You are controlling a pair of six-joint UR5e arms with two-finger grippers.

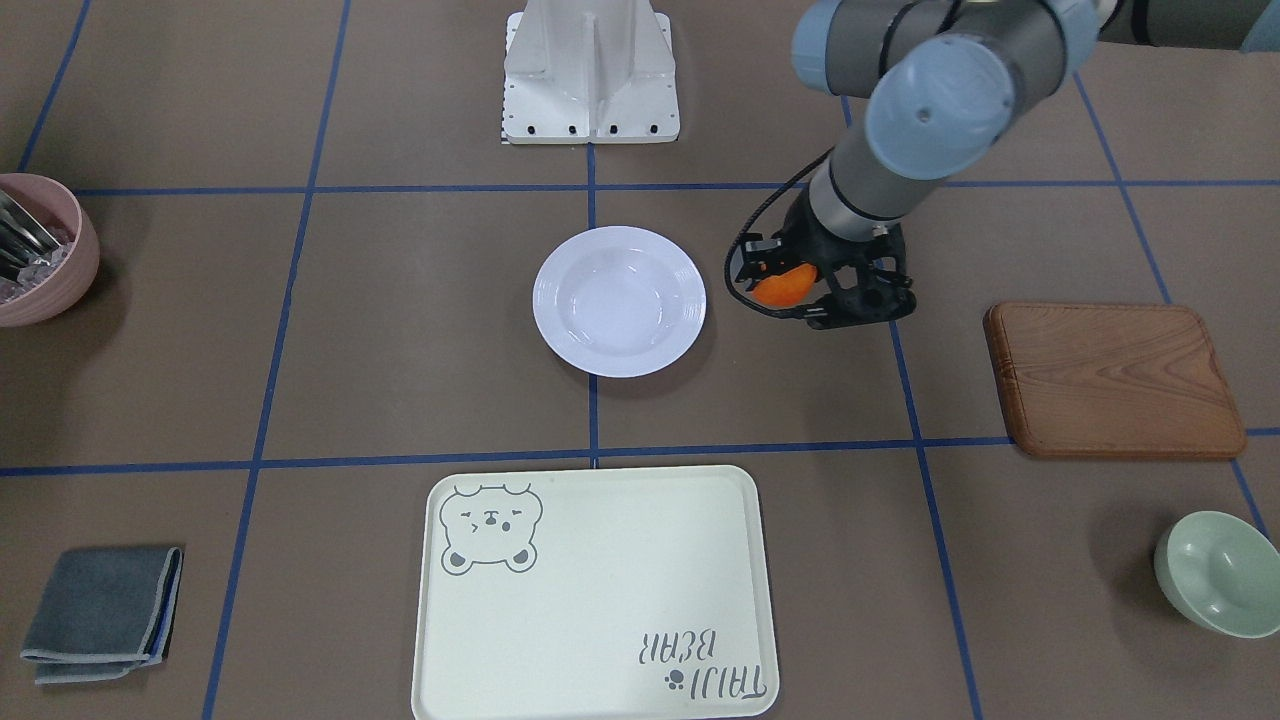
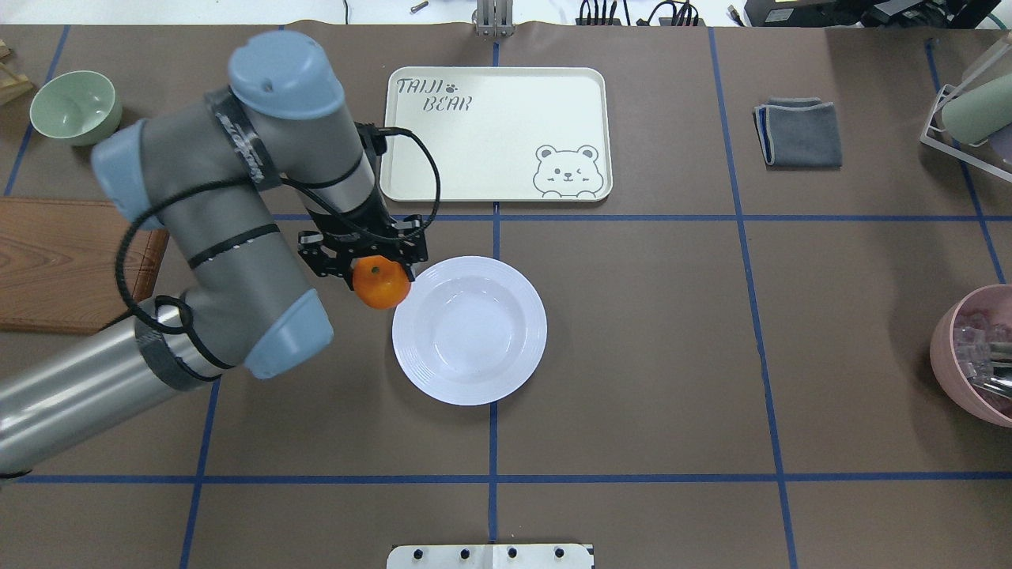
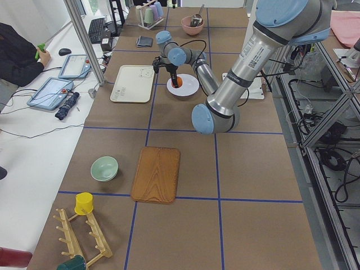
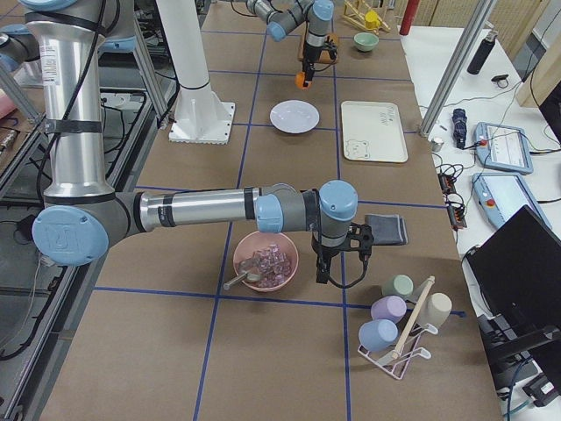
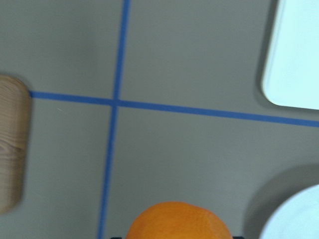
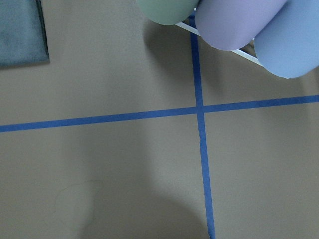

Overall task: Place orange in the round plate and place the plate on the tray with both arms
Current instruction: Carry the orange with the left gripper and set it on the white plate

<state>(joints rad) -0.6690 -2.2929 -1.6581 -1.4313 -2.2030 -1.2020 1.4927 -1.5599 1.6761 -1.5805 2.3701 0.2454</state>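
My left gripper [image 2: 373, 269] is shut on the orange [image 2: 381, 286], holding it above the table just off the far-left rim of the round plate [image 2: 531, 332]. The white plate is empty and stands at the table's middle [image 1: 685, 300]. In the left wrist view the orange [image 5: 177, 221] fills the bottom edge, with the plate's rim at the lower right. The cream tray [image 2: 506, 118] with its bear drawing lies beyond the plate, empty. My right gripper [image 4: 340, 254] hangs far off by the pink bowl and shows only in the exterior right view; it is open.
A wooden board [image 2: 71, 265] lies under my left arm and a pale green bowl [image 2: 75, 107] sits beyond it. A grey folded cloth [image 2: 798, 133], a pink bowl [image 2: 976, 356] and a cup rack [image 4: 399, 324] occupy the right end. A person [image 3: 17, 50] sits beside the table.
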